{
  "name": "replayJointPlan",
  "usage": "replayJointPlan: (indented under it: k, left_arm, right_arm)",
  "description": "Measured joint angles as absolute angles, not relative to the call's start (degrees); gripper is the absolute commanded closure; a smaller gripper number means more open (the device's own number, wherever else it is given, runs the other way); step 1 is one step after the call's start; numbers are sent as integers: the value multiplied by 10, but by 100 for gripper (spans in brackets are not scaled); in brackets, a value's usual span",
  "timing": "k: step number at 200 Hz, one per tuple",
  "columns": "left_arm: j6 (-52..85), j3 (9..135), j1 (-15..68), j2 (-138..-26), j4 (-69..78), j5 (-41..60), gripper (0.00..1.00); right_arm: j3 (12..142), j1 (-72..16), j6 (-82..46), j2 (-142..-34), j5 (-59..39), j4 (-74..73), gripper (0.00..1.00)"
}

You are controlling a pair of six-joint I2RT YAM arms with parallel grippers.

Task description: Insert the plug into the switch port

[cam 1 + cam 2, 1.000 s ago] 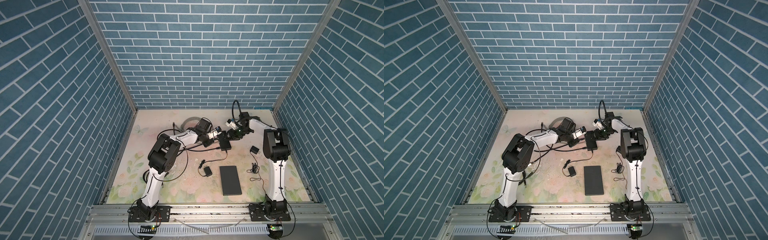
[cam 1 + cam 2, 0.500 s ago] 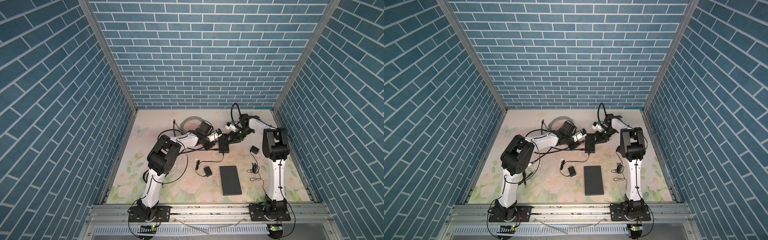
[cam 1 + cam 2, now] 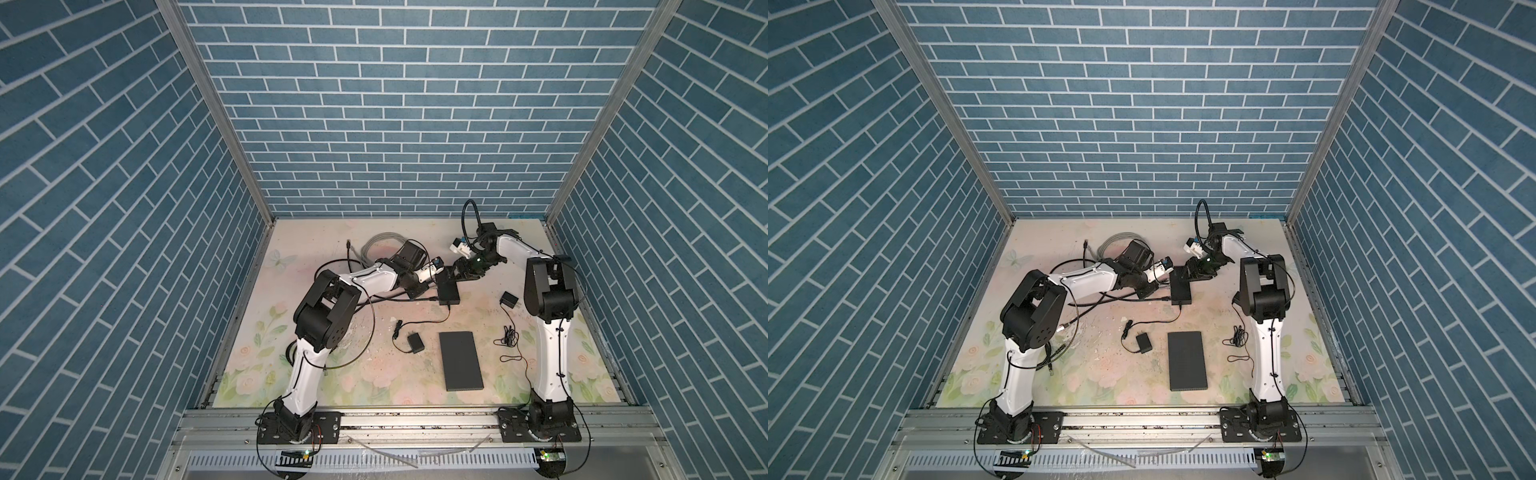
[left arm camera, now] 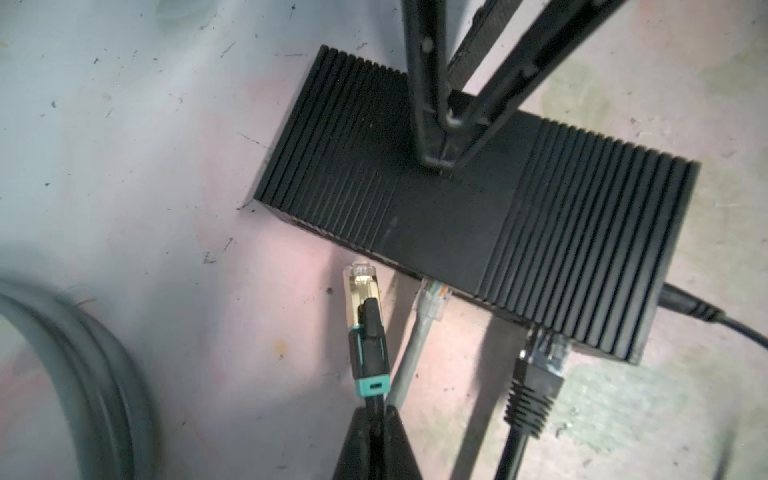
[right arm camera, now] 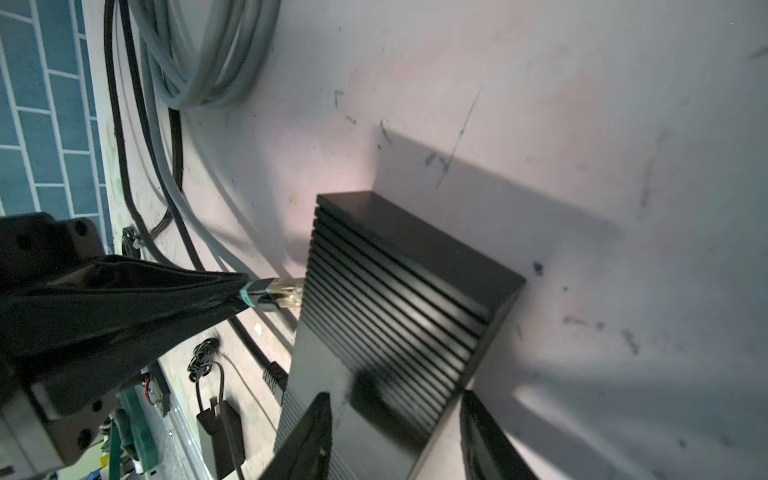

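The left gripper [image 4: 376, 415] is pinched shut on the rear of the plug [image 4: 362, 299], at its teal collar, with the latch tab facing the left wrist camera. The clear tip hangs just short of the switch [image 4: 457, 216], apart from the port face and skewed to it rather than square. So the pickup and approach look done. Lining up, pushing in and seating the latch are left, and the insertion itself has not yet begun.

Just beside the tip, a grey patch cable [image 4: 434, 297] already sits in a port, and a black patch cable [image 4: 538, 365] fills one farther along. A power lead [image 4: 690, 308] leaves the switch's end. The grey cable runs close along the held plug and crowds the free port, so a sideways slip could snag it.

Over the switch, the right gripper [image 5: 397, 432] has its jaws parted. One finger looks to rest on the ribbed top and the other stands past the back edge. I judge that it is steadying the box rather than squeezing it.

In a top view, a flat black slab [image 3: 461, 365] lies nearest the robot bases, with a power adapter [image 3: 415, 343] beside it. A second adapter [image 3: 509, 299] lies by the right arm. A grey cable coil [image 3: 380, 245] sits toward the back wall, well clear of the ports.
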State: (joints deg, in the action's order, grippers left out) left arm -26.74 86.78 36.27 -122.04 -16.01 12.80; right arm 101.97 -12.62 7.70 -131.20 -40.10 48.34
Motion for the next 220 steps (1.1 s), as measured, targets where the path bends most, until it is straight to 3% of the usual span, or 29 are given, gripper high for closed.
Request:
replayJointPlan:
  k: [101, 220]
  left_arm:
    - [-345, 1011, 315, -1261, -285, 169, 97]
    - [-262, 970, 328, -1272, -260, 187, 97]
  right_arm:
    - [1001, -125, -33, -1310, -408, 383, 43]
    - [966, -130, -92, -1301, -431, 294, 43]
